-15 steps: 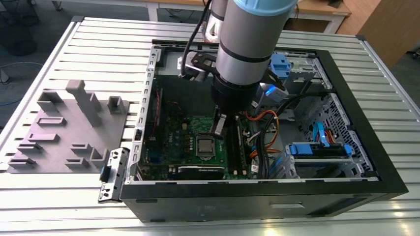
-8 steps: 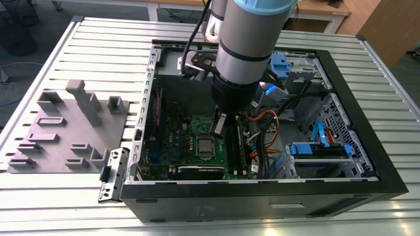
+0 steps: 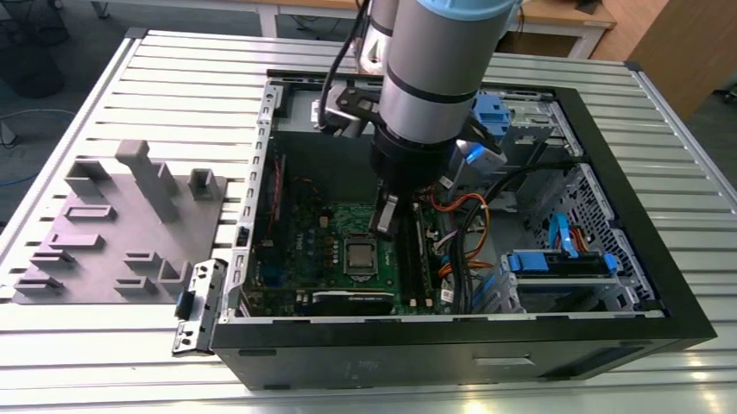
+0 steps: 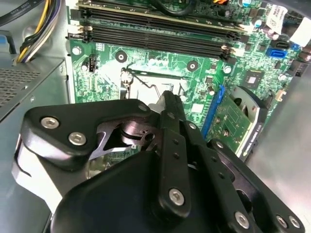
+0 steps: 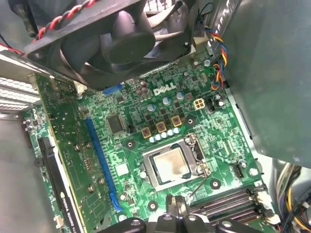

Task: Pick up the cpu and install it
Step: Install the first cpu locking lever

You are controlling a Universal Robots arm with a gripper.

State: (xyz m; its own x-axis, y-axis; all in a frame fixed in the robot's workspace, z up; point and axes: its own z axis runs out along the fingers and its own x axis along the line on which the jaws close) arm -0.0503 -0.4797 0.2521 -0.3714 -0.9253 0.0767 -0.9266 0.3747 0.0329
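End effector [image 3: 387, 216] above cpu [image 5: 170, 163] seated in socket [image 5: 196, 171]

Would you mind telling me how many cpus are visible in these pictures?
1. The cpu lies in the socket on the motherboard, close by the gripper in the exterior view. Another could be hidden behind the arm.

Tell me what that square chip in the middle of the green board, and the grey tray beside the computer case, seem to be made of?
The cpu, seated in its socket, looks metal-topped: silver-grey with a dull sheen. The grey tray looks like matte plastic, uniformly grey with blocky moulded shapes, though that is only a guess from its look.
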